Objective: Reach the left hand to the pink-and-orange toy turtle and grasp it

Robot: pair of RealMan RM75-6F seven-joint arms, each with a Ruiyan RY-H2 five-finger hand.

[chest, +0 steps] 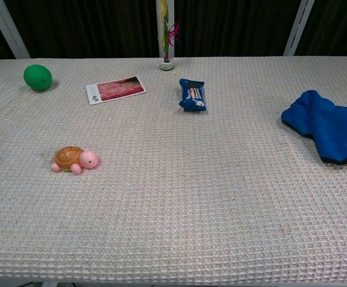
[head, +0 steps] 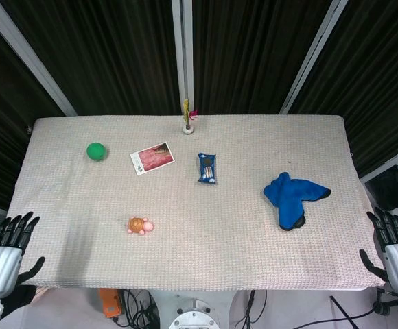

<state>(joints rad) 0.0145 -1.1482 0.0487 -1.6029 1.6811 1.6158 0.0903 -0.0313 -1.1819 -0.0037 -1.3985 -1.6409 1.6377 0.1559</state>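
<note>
Head view, bench: the bench (head: 185,260) wears a pale waffle-weave cloth and carries every object; both robot hands sit off its near corners.
Blue cloth mitt: the mitt (head: 292,197) lies toward the right, far from the work.
Left robot hand: the left robot hand (head: 7,250) hangs at the near-left corner, fingers spread and pointing away from the robot, holding nothing.
Right robot hand: the right robot hand (head: 393,247) hangs at the near-right corner, likewise spread and empty.
Toy turtle, place: the pink-and-orange toy turtle (head: 141,225) stands left of centre in the near half, apart from everything else.
Key relation: the turtle lies to the right of the left robot hand and slightly farther out; that hand is much the nearer of the two, so the reach is likely rightward with a little forward travel.
Turtle heading: in the chest view the pink head (chest: 88,159) points right, the orange shell (chest: 68,156) to its left.
Long axis: roughly left to right across the bench.
</note>
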